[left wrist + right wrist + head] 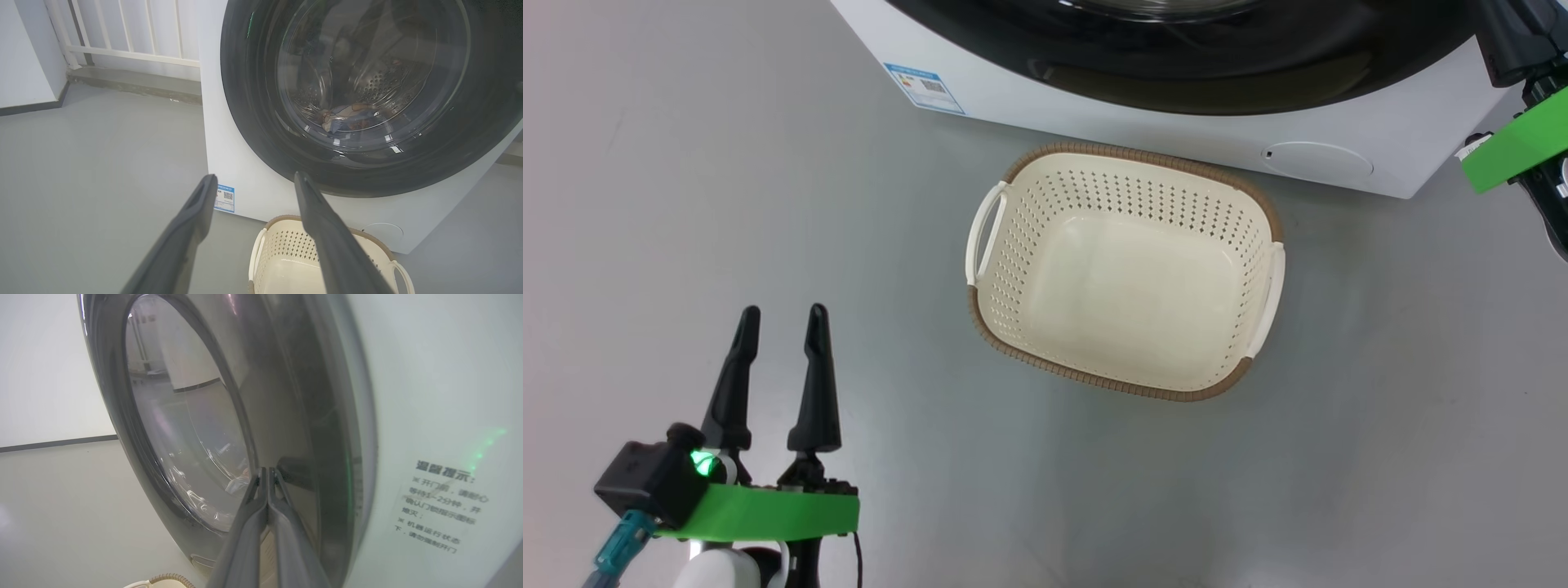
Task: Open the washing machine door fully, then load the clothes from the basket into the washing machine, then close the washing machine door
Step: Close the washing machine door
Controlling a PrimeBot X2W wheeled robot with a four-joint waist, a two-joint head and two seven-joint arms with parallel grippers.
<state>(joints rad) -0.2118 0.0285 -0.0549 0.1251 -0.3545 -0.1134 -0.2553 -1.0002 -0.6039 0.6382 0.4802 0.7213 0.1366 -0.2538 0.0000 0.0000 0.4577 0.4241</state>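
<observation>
The washing machine (229, 143) stands with its washing machine door (253, 102) lying flat against its front. Through the glass bowl I see the clothes (347, 116), a light-blue and cream bundle at the bottom of the steel drum. The basket (1013, 269) sits on the floor in front of the machine with nothing in it. My left gripper (783, 314) hovers open over the floor left of the basket, holding nothing. My right gripper (265, 471) is shut, its tips at the door's black frame (306, 416) next to the glass.
Grey floor lies all around the basket. A blue label (224, 199) marks the machine's lower left corner and a round flap (1319, 157) sits low on its front. A white railing (130, 53) and a step run behind the machine's left side.
</observation>
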